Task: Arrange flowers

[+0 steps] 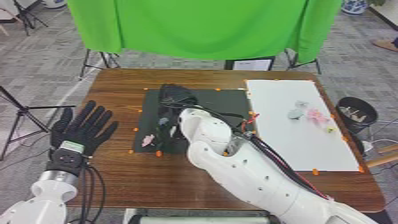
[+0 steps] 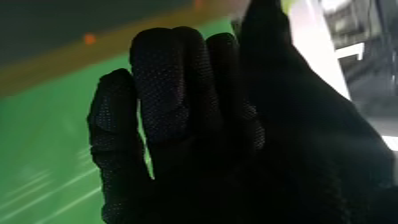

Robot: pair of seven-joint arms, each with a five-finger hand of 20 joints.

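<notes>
In the head view, my right hand (image 1: 177, 95) is over the upper left part of the black mat (image 1: 233, 100). My left hand (image 1: 82, 125) lies at the table's left side, fingers straight and spread. A pink flower (image 1: 148, 140) rests at the mat's lower left, near small pale green pieces (image 1: 163, 121) beside my right forearm. On the white board (image 1: 282, 145) are a pale flower (image 1: 297, 112), a pink flower (image 1: 317, 116) and a small yellow one (image 1: 330, 129). In the right wrist view, my right hand (image 2: 191, 115) has its fingers extended side by side.
The brown table (image 1: 115, 185) has orange marks around the mat and board. A dark bin (image 1: 357, 111) stands off the table's right edge. A green cloth (image 1: 191, 27) hangs behind the table. Dark cables run along my right arm across the mat.
</notes>
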